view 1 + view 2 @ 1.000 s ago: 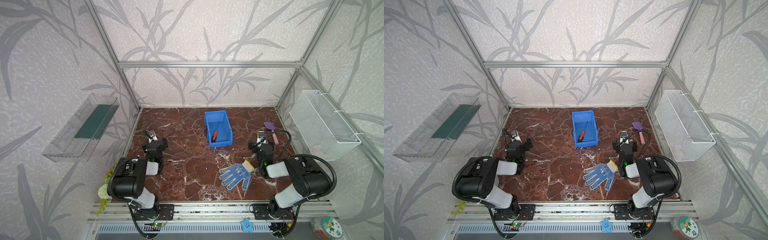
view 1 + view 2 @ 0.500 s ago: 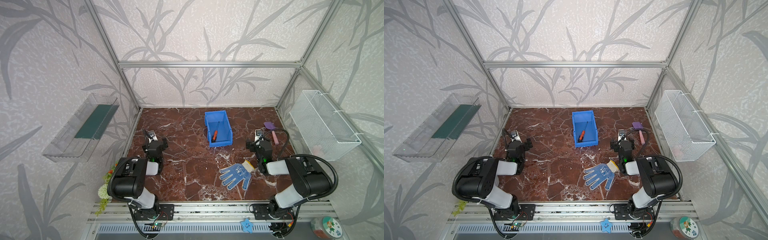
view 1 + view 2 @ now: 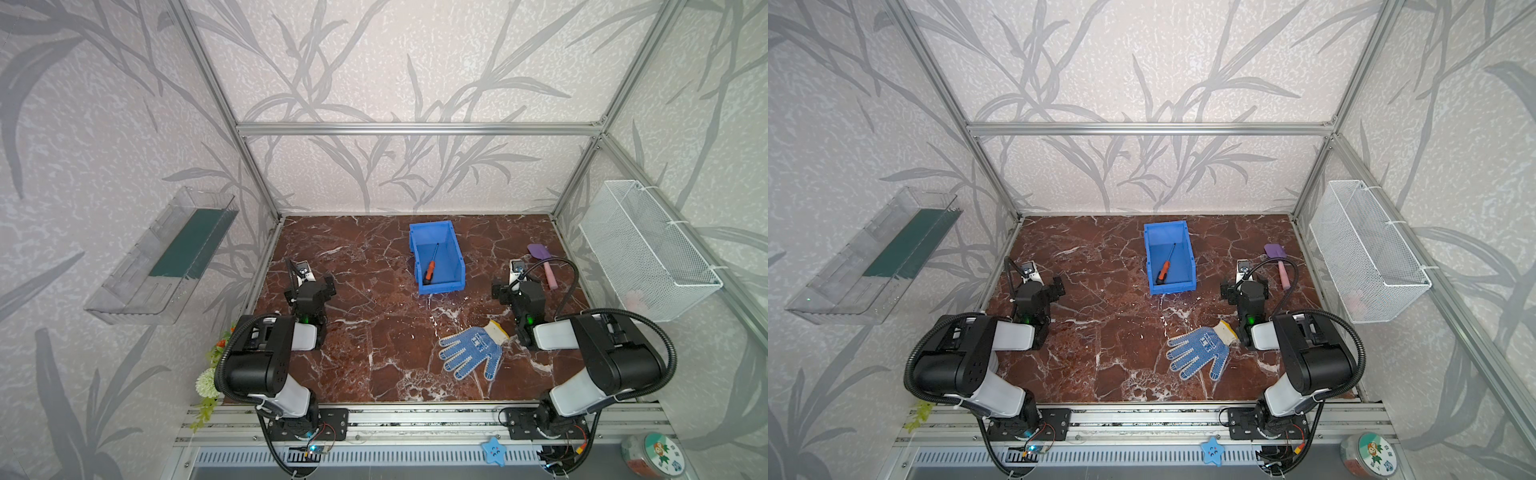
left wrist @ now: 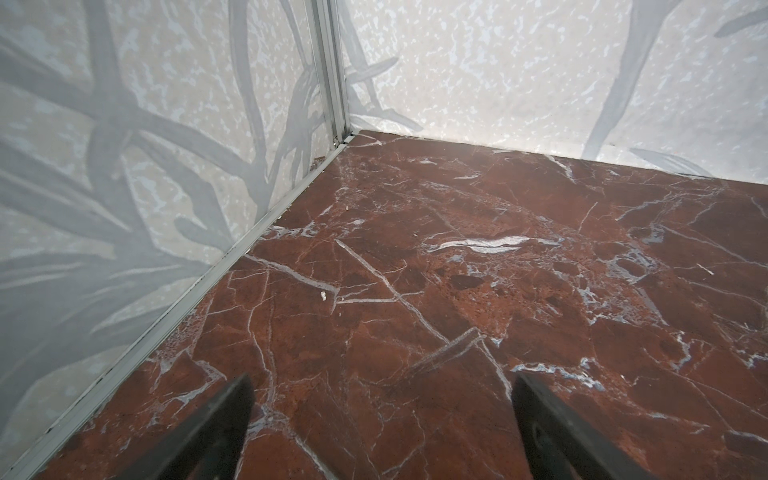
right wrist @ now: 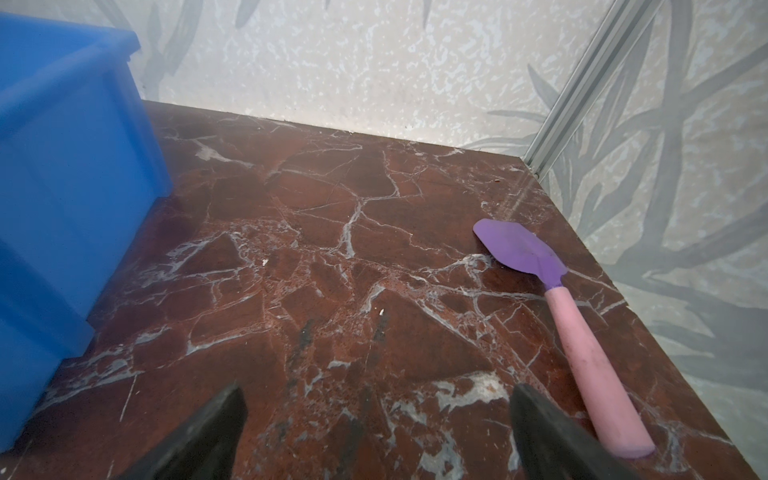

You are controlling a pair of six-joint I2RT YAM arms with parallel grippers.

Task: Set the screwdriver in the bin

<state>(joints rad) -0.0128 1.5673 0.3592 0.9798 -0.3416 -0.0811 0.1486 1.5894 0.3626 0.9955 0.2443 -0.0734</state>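
The screwdriver [image 3: 432, 266] [image 3: 1167, 264], orange and black handle with a thin silver shaft, lies slantwise on the floor of the blue bin [image 3: 415, 257] [image 3: 1148, 257], in both top views. The bin stands at the middle back of the marble floor. My left gripper [image 3: 309, 287] [image 4: 380, 382] rests low at the left wall, open, with bare floor between its fingers. My right gripper [image 3: 517, 289] [image 5: 376, 392] sits right of the bin, open and empty. The right wrist view shows the bin's outer wall [image 5: 62, 166] but not the screwdriver.
A blue-dotted work glove [image 3: 471, 351] [image 3: 1200, 351] lies at the front, just left of my right arm. A purple-and-pink spatula [image 3: 544, 262] [image 5: 582, 332] lies beside my right gripper. A white wire basket [image 3: 648, 249] hangs on the right wall, a clear tray [image 3: 162, 257] on the left wall.
My right gripper has shifted slightly to the left, staying open. The left arm, the screwdriver and the bin have not moved.
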